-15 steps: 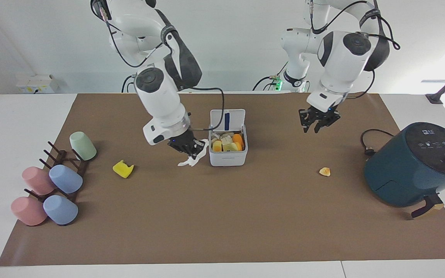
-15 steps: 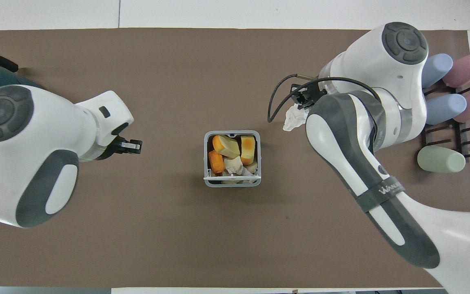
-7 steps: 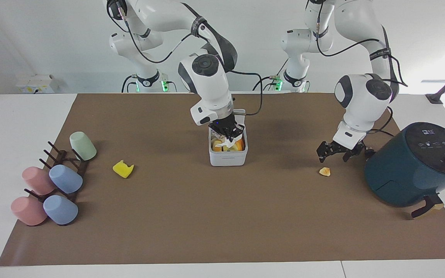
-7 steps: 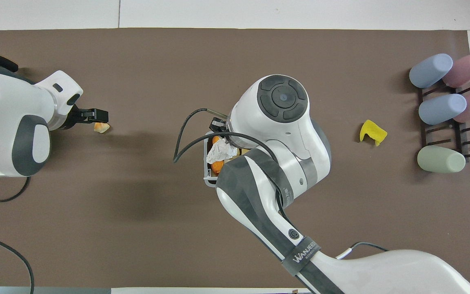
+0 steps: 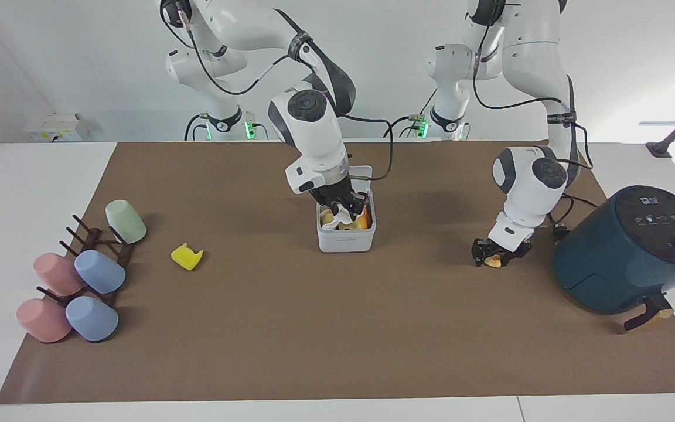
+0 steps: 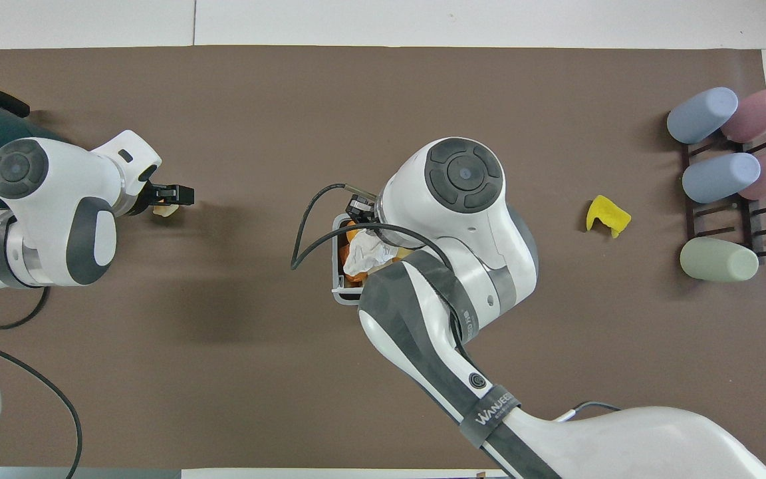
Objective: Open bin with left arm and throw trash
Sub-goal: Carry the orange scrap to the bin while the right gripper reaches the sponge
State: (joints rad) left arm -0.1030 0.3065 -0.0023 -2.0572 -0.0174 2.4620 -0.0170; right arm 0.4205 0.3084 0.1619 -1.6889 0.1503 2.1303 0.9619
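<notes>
**STATUS: BIN OPEN, DISPOSAL PARTLY DONE**

1. Cups (image 5: 79,275). These lie on a rack at the right arm's end of the table and are not part of the task.

2. Yellow chunk (image 5: 187,257). It lies on the brown mat (image 5: 314,340), between the cups and the bin and well apart from both. No gripper is near it. It is judged not yet disposed of.

3. Bin (image 5: 346,240). This small white square box stands at mid-table, on the half nearer to the robots. Its lid (image 5: 361,172) is tipped up at the edge nearest the robots, so the opening step is judged complete. The bin already holds orange and pale scraps and looks nearly full.

4. Right gripper (image 5: 346,210). It is down in the mouth of the bin, with the crumpled white tissue (image 5: 337,218) directly at its tip. The tissue is inside the rim. Whether the jaws have let go of it cannot be told.

5. Left gripper (image 5: 494,257). It is low on the mat, at the small tan-orange crumb (image 5: 494,261), beside the dark-teal appliance (image 5: 624,252). Whether the jaws have closed on the crumb cannot be told. The crumb is judged not yet lifted.

6. Left to do: confirm the tissue is released, then carry the crumb and the yellow chunk to the bin.
</notes>
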